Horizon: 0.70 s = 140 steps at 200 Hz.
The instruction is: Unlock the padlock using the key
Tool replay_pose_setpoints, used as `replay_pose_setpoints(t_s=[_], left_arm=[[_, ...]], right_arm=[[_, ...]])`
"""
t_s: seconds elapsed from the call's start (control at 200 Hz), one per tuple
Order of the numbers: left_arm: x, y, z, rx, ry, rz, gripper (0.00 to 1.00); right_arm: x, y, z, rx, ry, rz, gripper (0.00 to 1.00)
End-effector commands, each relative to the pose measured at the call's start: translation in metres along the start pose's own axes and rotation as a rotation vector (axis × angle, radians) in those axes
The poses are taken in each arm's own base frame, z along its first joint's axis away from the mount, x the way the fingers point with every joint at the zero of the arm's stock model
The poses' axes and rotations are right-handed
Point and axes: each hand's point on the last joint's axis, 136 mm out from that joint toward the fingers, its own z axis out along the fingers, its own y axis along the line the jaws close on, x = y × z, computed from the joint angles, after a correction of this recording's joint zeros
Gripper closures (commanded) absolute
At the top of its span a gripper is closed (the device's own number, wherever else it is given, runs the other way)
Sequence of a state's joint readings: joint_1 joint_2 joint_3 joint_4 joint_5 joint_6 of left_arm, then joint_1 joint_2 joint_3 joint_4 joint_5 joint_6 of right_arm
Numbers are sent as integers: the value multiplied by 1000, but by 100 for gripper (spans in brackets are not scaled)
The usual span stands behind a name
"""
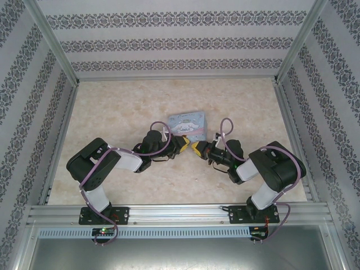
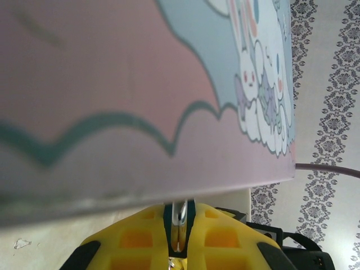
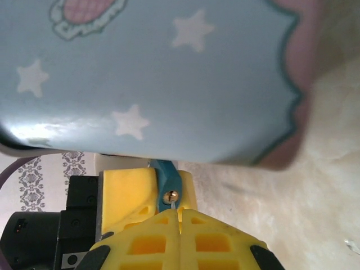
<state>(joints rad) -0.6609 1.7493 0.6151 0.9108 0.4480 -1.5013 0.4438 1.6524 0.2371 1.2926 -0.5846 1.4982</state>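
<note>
**Both grippers meeting at the padlock, in front of the tin**

L gripper (image 1: 181, 144) and R gripper (image 1: 198, 148) are pointing tip to tip near the middle of the table (image 1: 112, 112), just on the near side of the pale blue cartoon tin (image 1: 188, 125).

L jaws are clamping the padlock (image 3: 165, 179). In the R wrist view its teal body is sitting between L's yellow fingers (image 3: 126, 191), w/ a small brass spot facing the R gripper. The padlock is being held up off the table, just beside the tin, which is looming over both wrist cams.

R jaws are pressed together on the key (image 3: 175, 206), a thin metal sliver poking out from btwn the fingertips. Its tip is reaching the brass spot on the padlock; can't tell how far in it is going, if at all.

In the L wrist view a shiny metal strip (image 2: 179, 228) is showing in the dark slot btwn L's fingers; can't tell which part of the lock it is.
</note>
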Motion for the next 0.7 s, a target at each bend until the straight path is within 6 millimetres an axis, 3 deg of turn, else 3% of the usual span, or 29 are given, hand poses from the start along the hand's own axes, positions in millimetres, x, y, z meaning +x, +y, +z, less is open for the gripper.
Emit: replay_pose_setpoints(t_s=[0.0,0.695], left_arm=[[-3,-19,-4,49,-17,6,100],[-1,-26,-4,76,-11,-4,100]], right_arm=[[-5,16,7,-53,-24,-24,100],[-17,15,19,-59,-54,4,100]])
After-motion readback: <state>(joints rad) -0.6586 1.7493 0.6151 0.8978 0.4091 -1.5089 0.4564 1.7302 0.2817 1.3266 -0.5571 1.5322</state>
